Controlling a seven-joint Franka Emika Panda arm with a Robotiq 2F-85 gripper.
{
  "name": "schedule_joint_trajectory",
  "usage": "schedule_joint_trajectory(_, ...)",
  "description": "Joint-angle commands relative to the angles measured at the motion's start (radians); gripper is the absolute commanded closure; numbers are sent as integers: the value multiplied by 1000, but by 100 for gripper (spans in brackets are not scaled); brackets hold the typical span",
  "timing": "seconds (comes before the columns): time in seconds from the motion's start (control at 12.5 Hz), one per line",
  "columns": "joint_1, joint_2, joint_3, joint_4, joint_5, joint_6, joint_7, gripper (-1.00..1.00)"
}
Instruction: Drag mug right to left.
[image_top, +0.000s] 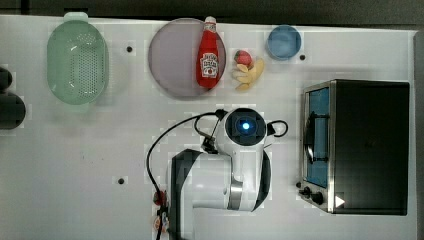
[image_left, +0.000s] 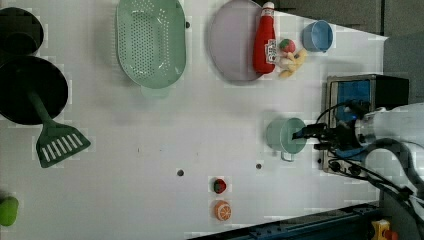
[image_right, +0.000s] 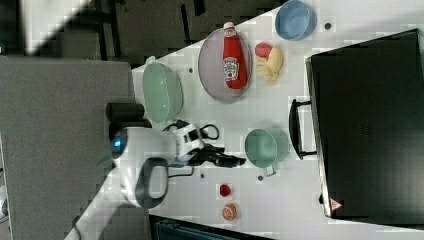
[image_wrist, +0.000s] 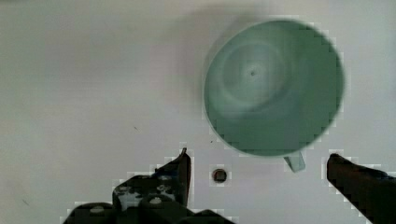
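The mug (image_left: 281, 134) is a teal-green cup standing upright on the white table, just in front of the toaster oven's door. In the right view the mug (image_right: 262, 146) has a small handle pointing towards the table's near edge. My gripper (image_left: 300, 134) hovers at the mug's rim on the left view's right, open and holding nothing. In the right view the gripper (image_right: 235, 161) reaches the mug from the right view's left. The wrist view shows the mug (image_wrist: 273, 86) from above, its handle (image_wrist: 295, 162) between my spread fingertips (image_wrist: 184, 156), and the gripper (image_wrist: 258, 158) wide open.
A toaster oven (image_top: 360, 145) stands at the top view's right. Along the back are a pale green colander (image_top: 77, 62), a plate (image_top: 172, 57) with a ketchup bottle (image_top: 209, 57), toy food and a blue bowl (image_top: 284, 42). A strawberry (image_left: 219, 186) and an orange slice (image_left: 222, 210) lie near the front edge.
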Motion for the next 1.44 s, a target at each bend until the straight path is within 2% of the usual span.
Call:
schedule_joint_trajectory(0.08,-4,20,9,0,-3,119,-294,-100)
schedule_joint_trajectory(0.56,-4,221,12,-2,-3,313,-316,-100)
schedule_joint_trajectory(0.64,-4,241,12,-3,-3,331,-316,-93)
schedule_joint_trajectory(1.12,7,257,22,-4,-3,345,-300,51)
schedule_joint_trajectory(1.2,14,257,28,-4,-3,345,-293,65)
schedule_joint_trajectory(1.44,38,256,47,1,-3,345,-173,65)
